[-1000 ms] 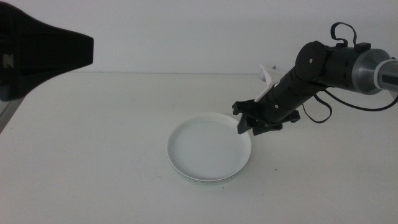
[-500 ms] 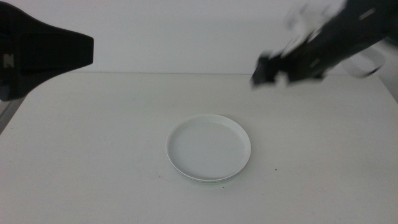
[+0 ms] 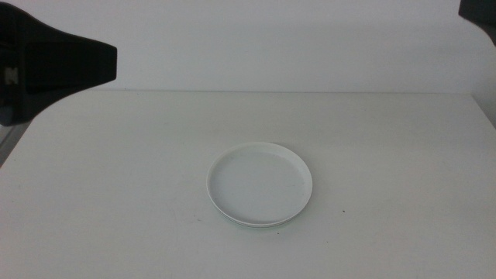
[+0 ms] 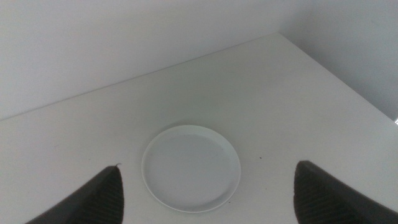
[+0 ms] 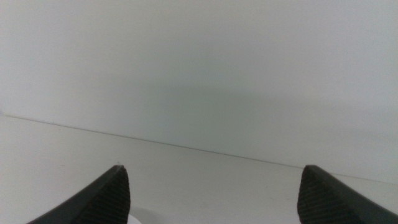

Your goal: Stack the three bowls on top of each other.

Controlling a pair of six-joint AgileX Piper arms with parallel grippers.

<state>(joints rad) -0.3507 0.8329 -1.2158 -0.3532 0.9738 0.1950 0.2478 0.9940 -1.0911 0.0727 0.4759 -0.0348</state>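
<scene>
- Since a second ago the right arm has gone from the white bowl's (image 3: 260, 184) rim, up and away to the far right corner of the middle view. Only a dark bit of it shows there now.
- Nearest the camera, the table (image 3: 116, 225) in front is bare white, with one tiny dark speck beside the bowl.
- Next comes the white bowl, flat in the middle of the table, with nothing touching it. A thin pale green edge peeks out under its near rim, so it looks like it sits on other bowls. I cannot see a grey-blue one.
- The left gripper (image 4: 208, 193) hangs high, well apart from the bowl, looking down on it. Its two jaws are spread wide with nothing between them.
- The right gripper (image 5: 214, 193) is up high too, facing the far wall. Its jaws are also wide apart and hold nothing.
- I think the stack is done. To do this last bit well, both arms should keep clear and not bump the pile.
</scene>
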